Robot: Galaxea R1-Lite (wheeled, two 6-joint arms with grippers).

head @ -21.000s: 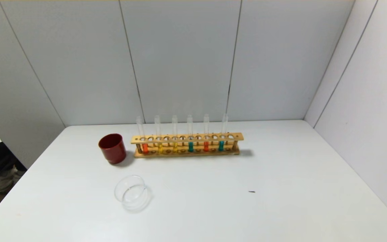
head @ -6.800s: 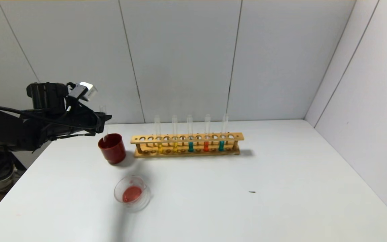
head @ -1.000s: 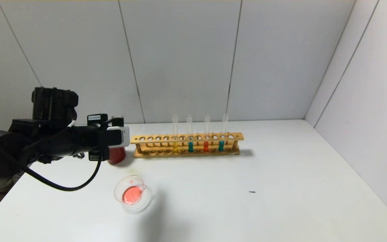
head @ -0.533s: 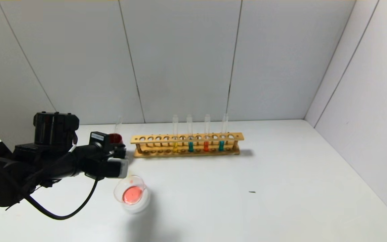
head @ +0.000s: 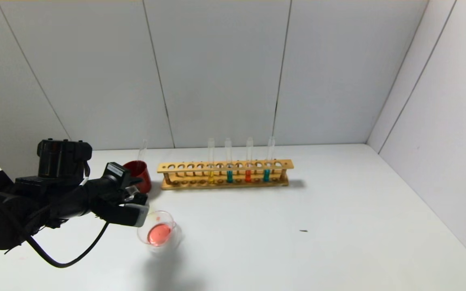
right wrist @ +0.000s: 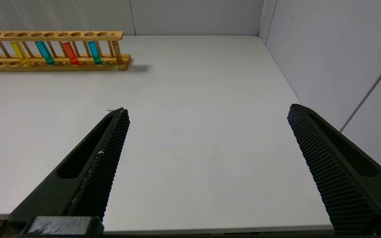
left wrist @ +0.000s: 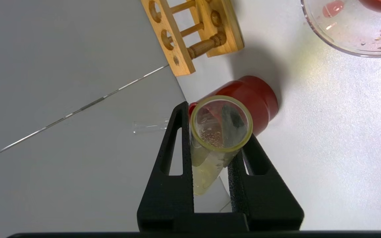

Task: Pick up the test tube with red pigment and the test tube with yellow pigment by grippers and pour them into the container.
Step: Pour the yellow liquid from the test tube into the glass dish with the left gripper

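Note:
My left gripper (head: 135, 197) is shut on the test tube with yellow pigment (left wrist: 210, 155), just left of the container (head: 159, 231) and well above the table. The tube is tilted, and its open mouth (left wrist: 221, 123) faces the wrist camera. Pale yellow liquid lies along its lower wall. The container, a clear glass dish, holds a pool of red liquid and also shows in the left wrist view (left wrist: 349, 39). An empty clear tube (head: 141, 148) stands in the dark red cup (head: 139, 174). My right gripper (right wrist: 208, 109) is open and empty over the table's front right, out of the head view.
The wooden rack (head: 225, 174) stands behind, right of the red cup. It holds a yellow tube (head: 210, 174), two teal tubes and an orange-red tube (head: 248, 175). Grey walls close in the back and right. A small dark speck (head: 303, 230) lies on the table.
My left gripper has come down from in front of the red cup to beside the dish, carrying the yellow tube and tilting it. The right arm has not moved.

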